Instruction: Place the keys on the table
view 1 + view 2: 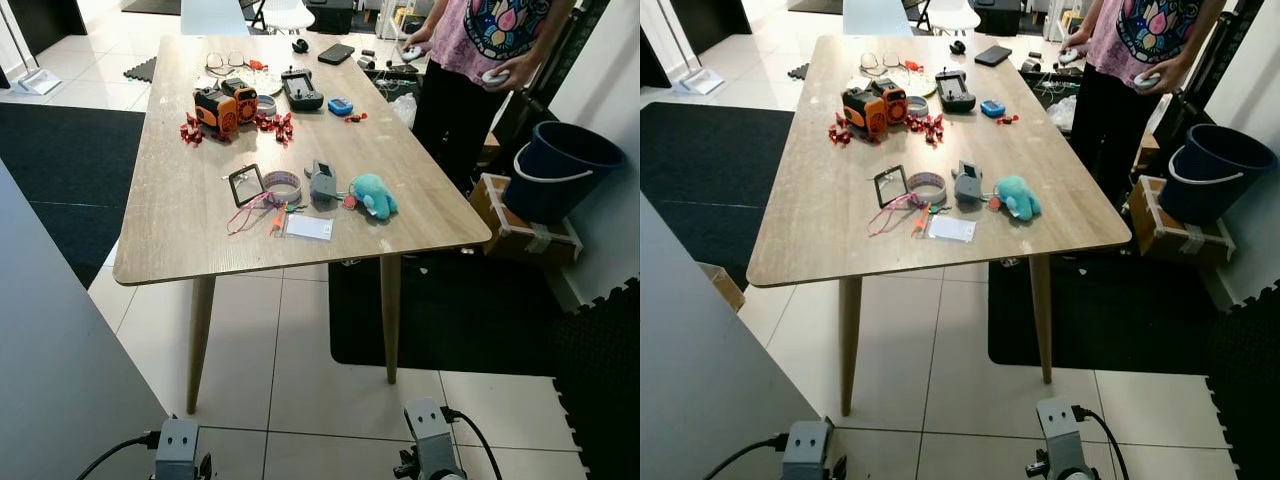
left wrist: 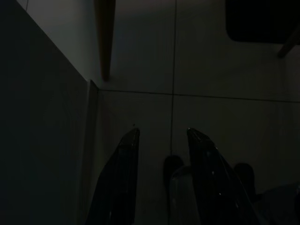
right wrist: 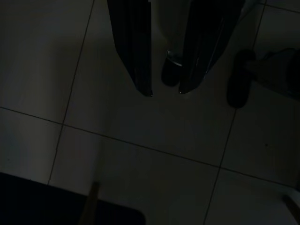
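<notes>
A bunch of keys with a pink lanyard and a white card tag lies on the wooden table, near its front edge. Beside it are a grey device and a teal plush toy. Both arms hang low over the tiled floor in front of the table, and their wrists sit at the bottom of the eye views. My left gripper and my right gripper each point down at the floor, fingers apart, with nothing between them.
A person stands at the table's right side, a controller in each hand. On the table are an orange toy, red pieces, a tape roll and a phone. A blue bucket stands right, a grey panel left.
</notes>
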